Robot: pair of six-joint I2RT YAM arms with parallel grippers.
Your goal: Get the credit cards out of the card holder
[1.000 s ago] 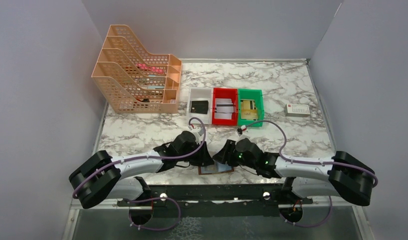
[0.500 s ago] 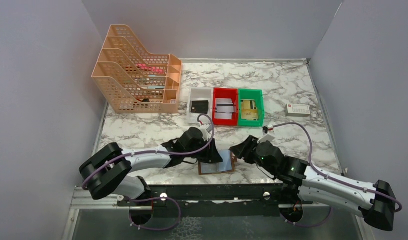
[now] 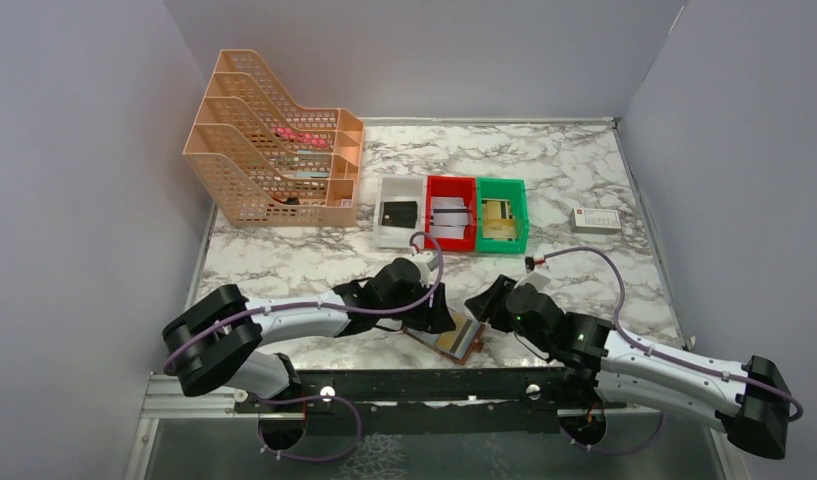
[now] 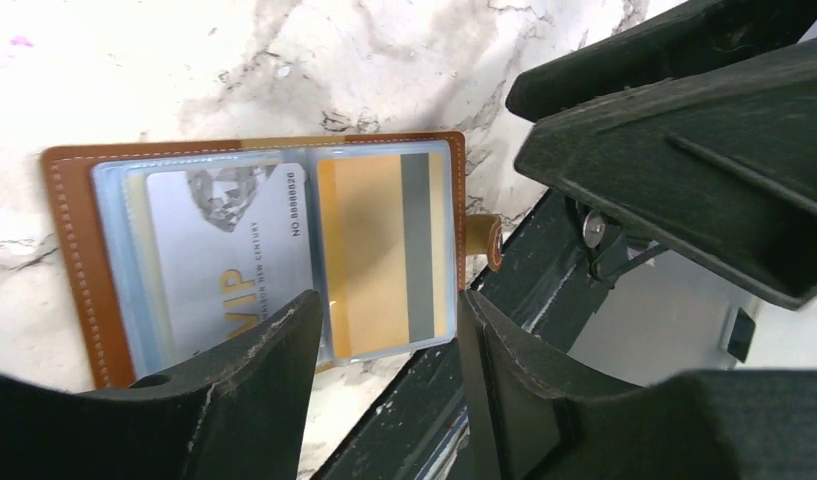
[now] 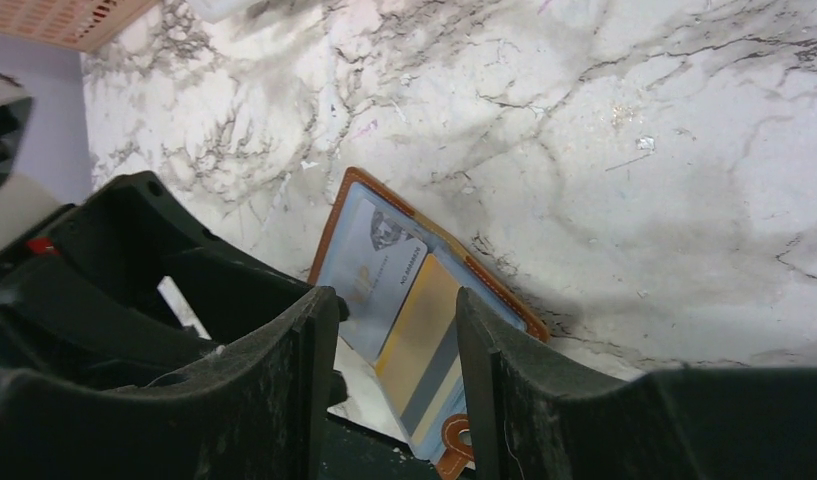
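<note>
Jaws on my left arm are spreading apart with nothing between them, hanging just above the card holder [image 4: 72, 270]. The jaws on my right arm are standing parted and empty too, hovering just beside it on the right. The card holder is lying open at the near edge of the surface [image 3: 584, 180], about midway along it, and is sitting more skewed than half a second ago. Then it was showing only a pale blue sleeve. Now a page is lying turned, and a grey VIP card [image 4: 229, 260] and a gold card [image 4: 369, 260] are facing up, each in its sleeve. I am judging that no card is coming out yet, but two are now lying exposed for pulling.
</note>
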